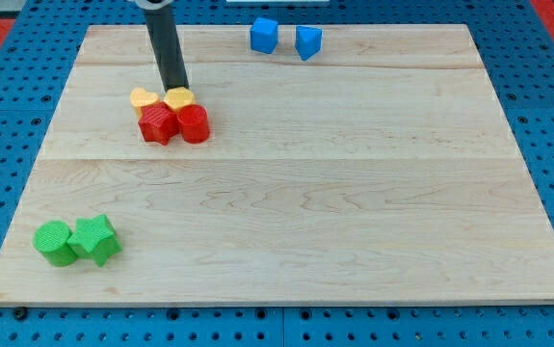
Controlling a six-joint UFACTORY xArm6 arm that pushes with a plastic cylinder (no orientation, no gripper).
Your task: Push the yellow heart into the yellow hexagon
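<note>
Two yellow blocks sit side by side at the upper left of the board: the heart on the left and the hexagon on the right. They look close or touching. My tip [174, 89] rests at the top edge of the right yellow block, just above it. Just below the yellow pair lie a red star-like block [158, 124] and a red cylinder [193, 123], touching them.
A blue cube [264, 35] and another blue block [307, 41] sit near the board's top edge. A green cylinder [54, 241] and a green star-like block [95, 239] lie at the lower left. The wooden board [354, 193] rests on a blue pegboard.
</note>
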